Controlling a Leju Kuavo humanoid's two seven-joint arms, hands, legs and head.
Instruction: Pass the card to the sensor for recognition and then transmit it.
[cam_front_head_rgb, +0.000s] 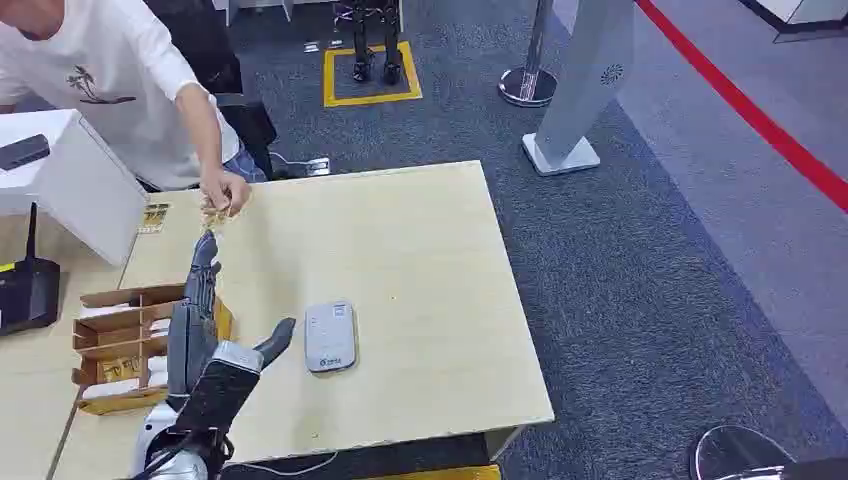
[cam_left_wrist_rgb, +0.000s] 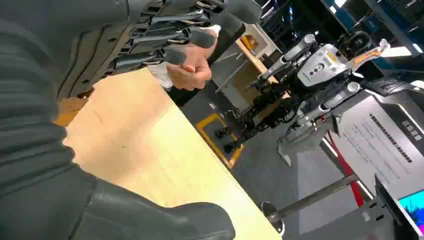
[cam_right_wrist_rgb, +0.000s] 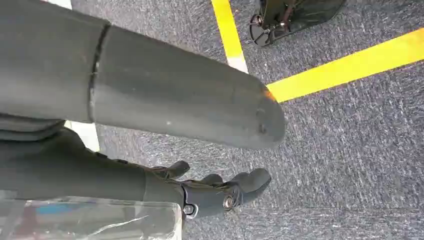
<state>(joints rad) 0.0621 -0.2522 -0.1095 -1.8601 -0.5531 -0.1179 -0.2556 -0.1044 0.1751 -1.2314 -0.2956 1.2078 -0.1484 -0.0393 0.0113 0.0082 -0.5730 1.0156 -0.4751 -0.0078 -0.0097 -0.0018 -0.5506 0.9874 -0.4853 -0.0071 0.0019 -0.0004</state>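
The left hand (cam_front_head_rgb: 197, 310) is being held out over the light wooden table (cam_front_head_rgb: 420, 250), fingers stretched forward and slightly apart, thumb sticking out toward the sensor; nothing is being held in it. Its fingertips (cam_front_head_rgb: 207, 245) are being pointed at a person's hand (cam_front_head_rgb: 224, 190) just beyond them, near the table's far left corner. Something small and pale is being gripped in that person's hand, probably the card (cam_front_head_rgb: 210, 212), but it is too small to be told for sure; in the left wrist view the person's hand (cam_left_wrist_rgb: 192, 67) is being seen closed into a fist just past the robot's dark fingers (cam_left_wrist_rgb: 175, 37), and the card itself cannot be made out there. The grey sensor (cam_front_head_rgb: 330, 336) is lying flat on the table, just to the right of the left hand's thumb, not being touched. A cardboard tray (cam_front_head_rgb: 125, 345) with compartments is sitting at the table's left edge, partly being covered by the left arm. A white box (cam_front_head_rgb: 75, 180) is standing at the far left beside the person in a white shirt (cam_front_head_rgb: 120, 80). The right hand (cam_right_wrist_rgb: 210, 192) is hanging over grey carpet (cam_right_wrist_rgb: 350, 150) with yellow floor lines (cam_right_wrist_rgb: 345, 67), fingers loosely curved and apart, with nothing being held.
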